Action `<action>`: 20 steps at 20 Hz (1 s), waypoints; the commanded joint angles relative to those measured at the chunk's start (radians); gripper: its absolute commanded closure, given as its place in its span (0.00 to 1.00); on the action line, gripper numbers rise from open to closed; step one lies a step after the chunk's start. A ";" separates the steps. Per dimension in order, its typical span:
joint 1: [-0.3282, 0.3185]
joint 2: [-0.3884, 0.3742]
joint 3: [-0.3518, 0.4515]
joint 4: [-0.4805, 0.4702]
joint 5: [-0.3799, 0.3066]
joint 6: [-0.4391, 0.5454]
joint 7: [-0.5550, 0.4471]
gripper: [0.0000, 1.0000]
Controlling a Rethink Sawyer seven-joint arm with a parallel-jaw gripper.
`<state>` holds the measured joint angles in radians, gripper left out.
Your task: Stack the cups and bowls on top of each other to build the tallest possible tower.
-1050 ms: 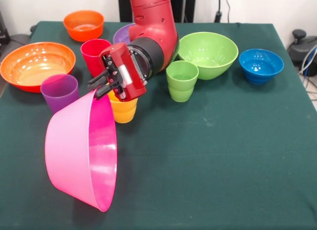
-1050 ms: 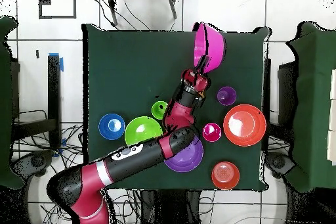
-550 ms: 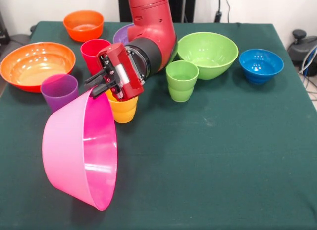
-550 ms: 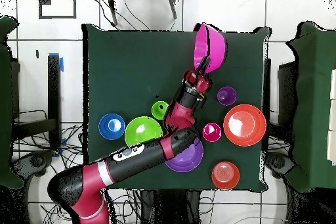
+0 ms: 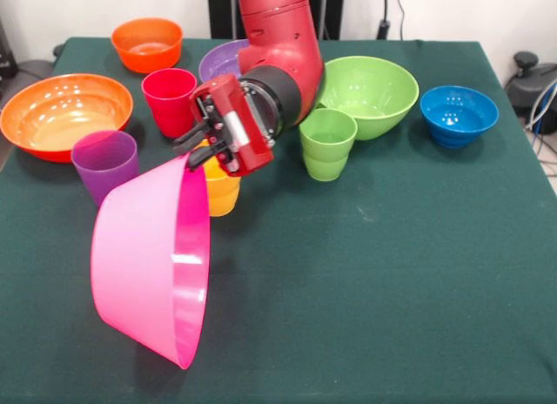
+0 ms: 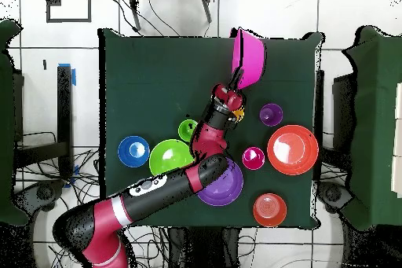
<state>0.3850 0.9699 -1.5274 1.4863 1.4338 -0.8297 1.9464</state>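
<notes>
My gripper [image 5: 193, 153] [image 6: 235, 89] is shut on the rim of the large pink bowl [image 5: 152, 260] [image 6: 250, 59], which hangs tilted on its side above the table, mouth facing right in the front view. Right behind the bowl's rim stands the yellow cup [image 5: 221, 191], mostly hidden by my wrist. The purple cup [image 5: 105, 164] [image 6: 271, 113] and red cup [image 5: 170, 99] [image 6: 253, 157] stand to its left, the green cup [image 5: 327, 143] [image 6: 187, 130] to its right. At the back are the large orange bowl [image 5: 61, 112] [image 6: 293, 149], small orange bowl [image 5: 147, 43] [image 6: 268, 209], purple bowl [image 5: 219, 62] [image 6: 221, 186], lime green bowl [image 5: 370, 92] [image 6: 170, 157] and blue bowl [image 5: 458, 114] [image 6: 133, 151].
A dark green cloth [image 5: 392, 273] covers the table. Its near and right parts in the front view hold nothing but the hanging pink bowl. Cables and chair bases [image 6: 165, 1] lie on the floor around the table.
My gripper has swung to the right in the front view, carrying the pink bowl with it away from the purple cup. The green cup has shifted slightly right.
</notes>
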 commanded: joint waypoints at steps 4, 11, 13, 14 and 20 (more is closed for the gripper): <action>0.065 0.022 0.112 -0.078 0.063 0.144 -0.198 1.00; 0.073 0.029 0.129 -0.086 0.121 0.149 -0.232 1.00; 0.070 0.031 0.137 -0.094 0.141 0.139 -0.237 1.00; 0.071 0.034 0.142 -0.098 0.154 0.135 -0.245 1.00; 0.062 0.031 0.135 -0.098 0.128 0.134 -0.219 1.00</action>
<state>0.4573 0.9708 -1.5032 1.4870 1.5741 -0.8124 1.9464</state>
